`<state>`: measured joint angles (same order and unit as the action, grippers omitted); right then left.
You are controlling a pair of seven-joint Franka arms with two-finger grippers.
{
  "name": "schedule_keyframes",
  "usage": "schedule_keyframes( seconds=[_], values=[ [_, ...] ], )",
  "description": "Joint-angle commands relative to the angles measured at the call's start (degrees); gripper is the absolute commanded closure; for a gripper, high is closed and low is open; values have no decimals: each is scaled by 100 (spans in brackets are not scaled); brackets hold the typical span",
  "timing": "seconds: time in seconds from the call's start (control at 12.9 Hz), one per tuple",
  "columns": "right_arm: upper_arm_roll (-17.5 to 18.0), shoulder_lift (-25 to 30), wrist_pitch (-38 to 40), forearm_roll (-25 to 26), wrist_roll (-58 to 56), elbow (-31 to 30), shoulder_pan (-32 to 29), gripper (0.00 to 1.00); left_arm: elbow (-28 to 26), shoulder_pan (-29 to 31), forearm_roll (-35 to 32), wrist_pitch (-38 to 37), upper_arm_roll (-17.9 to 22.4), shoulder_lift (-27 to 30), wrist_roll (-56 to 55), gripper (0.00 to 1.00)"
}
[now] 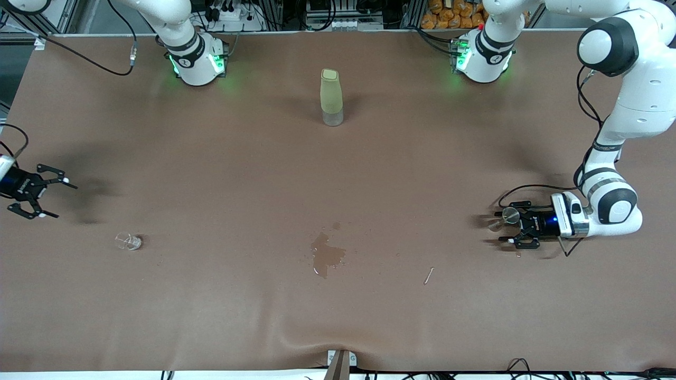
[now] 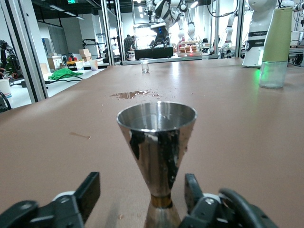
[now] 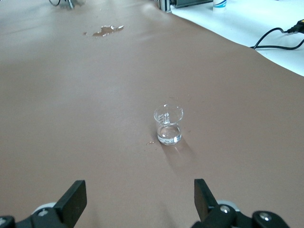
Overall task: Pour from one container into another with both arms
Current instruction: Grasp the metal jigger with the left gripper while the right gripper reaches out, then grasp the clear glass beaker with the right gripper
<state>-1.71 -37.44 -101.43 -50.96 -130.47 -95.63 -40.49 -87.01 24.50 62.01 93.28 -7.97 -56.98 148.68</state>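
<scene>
A steel jigger [image 2: 156, 137] stands upright on the brown table near the left arm's end, also visible in the front view as the jigger [image 1: 510, 214]. My left gripper [image 1: 508, 224] lies low at the table, open, with the jigger between its fingers [image 2: 88, 192]; gaps show on both sides. A small clear glass beaker [image 3: 168, 124] holding a little liquid stands near the right arm's end, the same beaker [image 1: 128, 241] that shows small in the front view. My right gripper [image 1: 59, 199] hangs open and empty, short of the beaker, as the right gripper [image 3: 137, 197] shows.
A tall pale-green bottle [image 1: 331, 97] with a clear base stands mid-table near the arm bases. A wet spill [image 1: 327, 256] darkens the cloth at the centre. A small streak of liquid lies nearer the front camera than the jigger.
</scene>
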Motion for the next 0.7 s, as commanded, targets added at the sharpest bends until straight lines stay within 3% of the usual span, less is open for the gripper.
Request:
schedule_keyframes(
  seconds=[0.0,0.08,0.47,0.62],
  values=[
    [83,-315,-17,-448,-146,71,31,0,-88,-7,153,68,6,12,152,33],
    [83,-447,-52,-632,-146,79,102,0,-88,10,144,59,6,12,170,40],
    [83,-817,-403,-1441,-155,80,374,0,-88,81,127,50,32,20,231,41],
    [83,-843,-430,-1522,-163,71,436,0,-88,81,127,24,32,29,231,48]
  ],
)
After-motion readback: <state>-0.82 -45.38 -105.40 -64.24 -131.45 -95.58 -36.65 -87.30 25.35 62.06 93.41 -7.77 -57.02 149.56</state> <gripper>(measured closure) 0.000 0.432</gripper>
